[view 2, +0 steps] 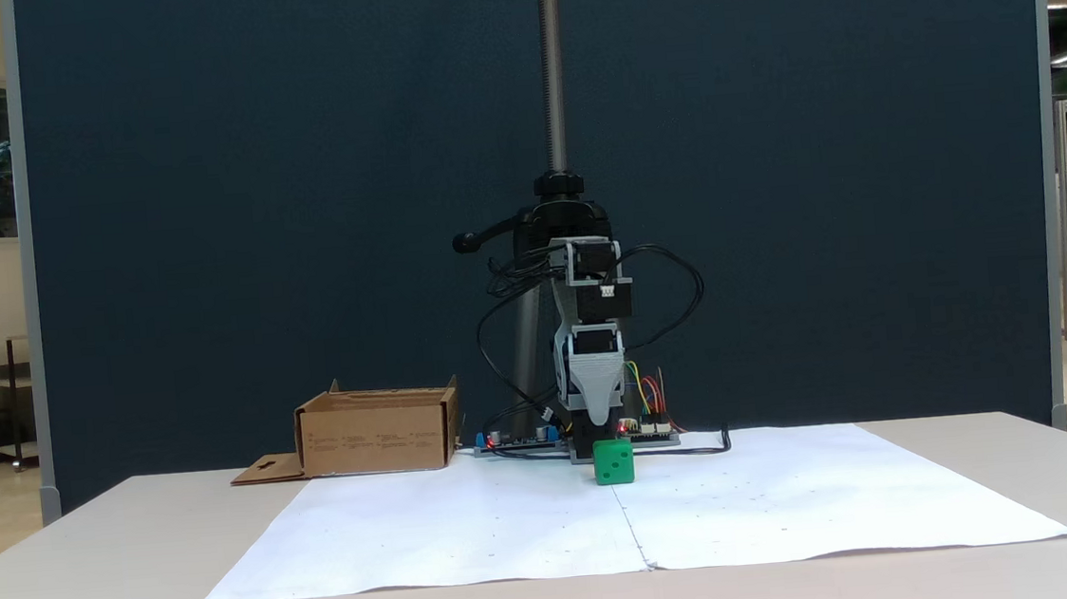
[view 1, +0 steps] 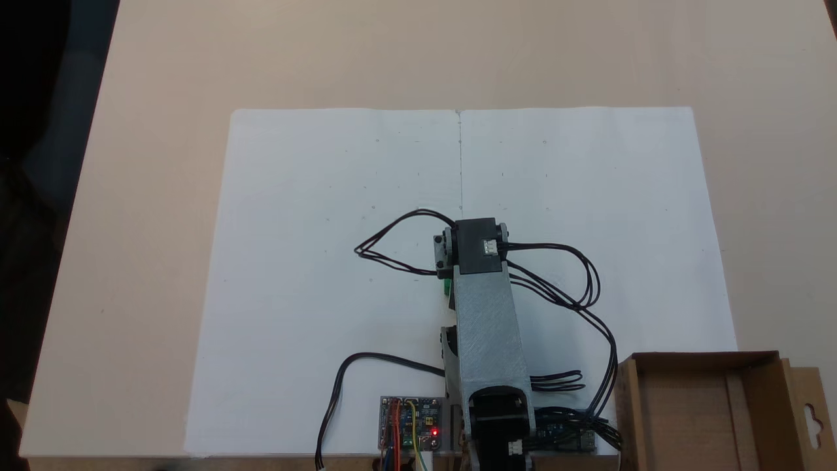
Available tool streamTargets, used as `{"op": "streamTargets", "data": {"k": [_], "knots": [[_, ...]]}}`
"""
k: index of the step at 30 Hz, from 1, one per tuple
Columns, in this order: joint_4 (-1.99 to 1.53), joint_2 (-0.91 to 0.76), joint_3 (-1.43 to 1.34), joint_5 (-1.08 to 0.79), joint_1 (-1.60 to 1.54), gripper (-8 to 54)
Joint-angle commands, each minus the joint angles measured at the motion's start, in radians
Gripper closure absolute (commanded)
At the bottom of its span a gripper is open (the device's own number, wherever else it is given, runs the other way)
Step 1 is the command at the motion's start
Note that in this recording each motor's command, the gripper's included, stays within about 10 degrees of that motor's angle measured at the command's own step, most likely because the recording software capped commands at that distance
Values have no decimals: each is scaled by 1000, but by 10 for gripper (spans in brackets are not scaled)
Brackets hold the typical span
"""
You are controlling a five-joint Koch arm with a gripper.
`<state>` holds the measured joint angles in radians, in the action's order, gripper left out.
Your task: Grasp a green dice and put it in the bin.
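The green dice [view 2: 613, 462] rests on the white paper, just in front of the arm's base. From above, only a sliver of the green dice [view 1: 446, 286] peeks out at the left side of the folded arm. My gripper [view 2: 596, 409] hangs pointing down behind and slightly above the dice. Its grey jaws lie one behind the other, so whether they are apart is not visible. The bin [view 2: 377, 433] is a shallow brown cardboard box at the left of the arm, and the same bin [view 1: 686, 409] sits at the lower right from above, nothing inside.
A large white paper sheet [view 1: 327, 261] covers the table middle. Black cables [view 1: 582, 281] loop out from the arm on both sides. A circuit board [view 1: 410, 422] with a red light lies by the base. The bin's flap [view 1: 811, 412] sticks out sideways.
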<state>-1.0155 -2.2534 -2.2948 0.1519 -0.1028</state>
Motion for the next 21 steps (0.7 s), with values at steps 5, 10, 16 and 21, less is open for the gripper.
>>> {"op": "streamTargets", "data": {"k": [5,10,16,21], "knots": [[135,-100,-44,107,-77,24],[216,-97,-97,120,-77,24],[273,-84,-132,120,-74,25],[307,-60,-163,120,-71,25]]}}
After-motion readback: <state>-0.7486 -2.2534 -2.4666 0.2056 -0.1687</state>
